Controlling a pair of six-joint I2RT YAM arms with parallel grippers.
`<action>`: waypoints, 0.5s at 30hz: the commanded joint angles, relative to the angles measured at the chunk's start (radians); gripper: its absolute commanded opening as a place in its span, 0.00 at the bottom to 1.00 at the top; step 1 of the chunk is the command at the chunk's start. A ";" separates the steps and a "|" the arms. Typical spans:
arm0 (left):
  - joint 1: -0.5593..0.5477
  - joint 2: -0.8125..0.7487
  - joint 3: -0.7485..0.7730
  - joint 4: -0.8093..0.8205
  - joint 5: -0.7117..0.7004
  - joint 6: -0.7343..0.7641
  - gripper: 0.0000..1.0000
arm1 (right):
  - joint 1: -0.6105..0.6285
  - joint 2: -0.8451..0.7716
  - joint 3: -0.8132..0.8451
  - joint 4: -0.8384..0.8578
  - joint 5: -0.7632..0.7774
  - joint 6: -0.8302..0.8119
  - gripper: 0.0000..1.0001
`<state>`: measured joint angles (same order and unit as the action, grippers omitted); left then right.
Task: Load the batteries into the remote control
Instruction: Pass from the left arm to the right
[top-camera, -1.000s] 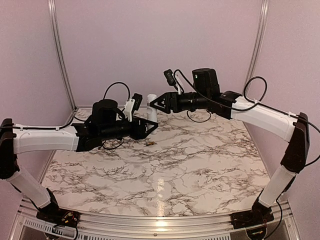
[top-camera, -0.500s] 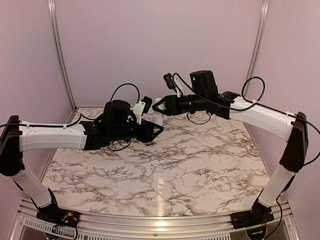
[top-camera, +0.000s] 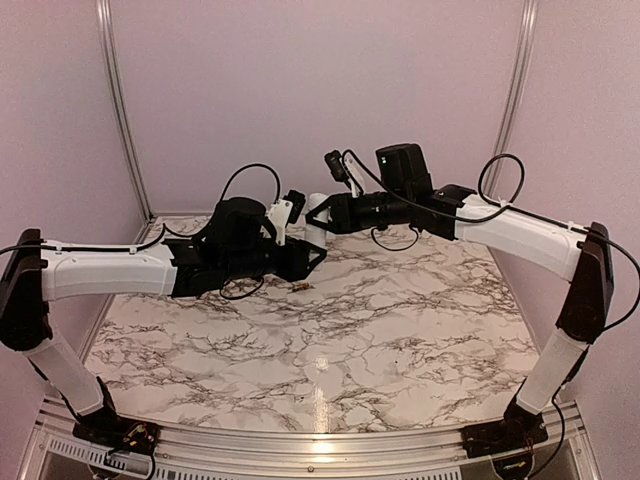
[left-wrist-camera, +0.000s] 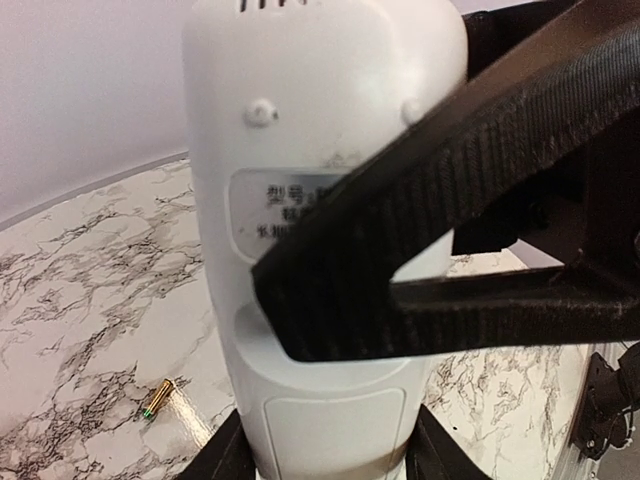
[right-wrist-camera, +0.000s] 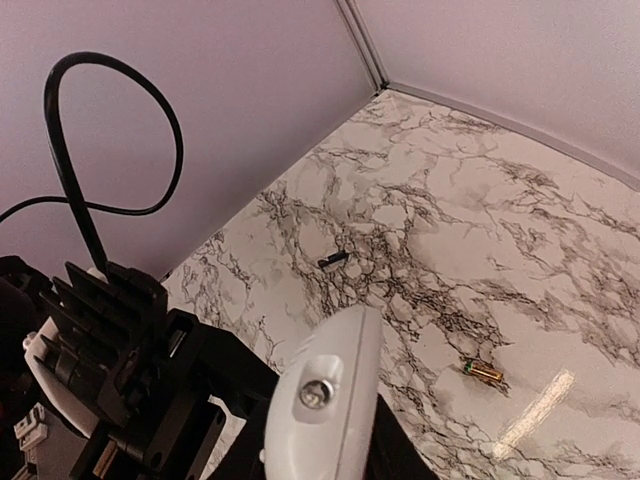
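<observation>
We see a table (top-camera: 400, 330) with a white marble top veined in dark grey. One golden-brown battery (right-wrist-camera: 485, 372) lies flat on it. A small dark strip (right-wrist-camera: 333, 260) lies apart from it, closer to the wall.

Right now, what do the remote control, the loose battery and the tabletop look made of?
The remote control: white moulded plastic, smooth semi-gloss; nubs, a cover seam and a printed label show. The battery: likely metal-cased, shiny gold with a green end. The tabletop: marble-patterned and glossy, reflecting a light streak; stone or printed laminate, can't tell.
</observation>
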<state>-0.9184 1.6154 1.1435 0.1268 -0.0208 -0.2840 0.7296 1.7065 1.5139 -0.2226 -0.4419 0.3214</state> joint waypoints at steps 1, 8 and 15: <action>-0.005 0.011 0.031 -0.008 -0.013 0.008 0.25 | 0.005 0.016 0.011 0.006 0.032 -0.004 0.20; 0.002 -0.061 -0.010 -0.033 0.059 0.117 0.74 | -0.049 -0.031 -0.064 0.089 -0.096 0.029 0.00; 0.021 -0.195 -0.106 -0.025 0.074 0.246 0.99 | -0.132 -0.119 -0.206 0.143 -0.243 0.049 0.00</action>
<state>-0.9073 1.5047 1.0885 0.0994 0.0261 -0.1417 0.6338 1.6592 1.3499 -0.1429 -0.5648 0.3508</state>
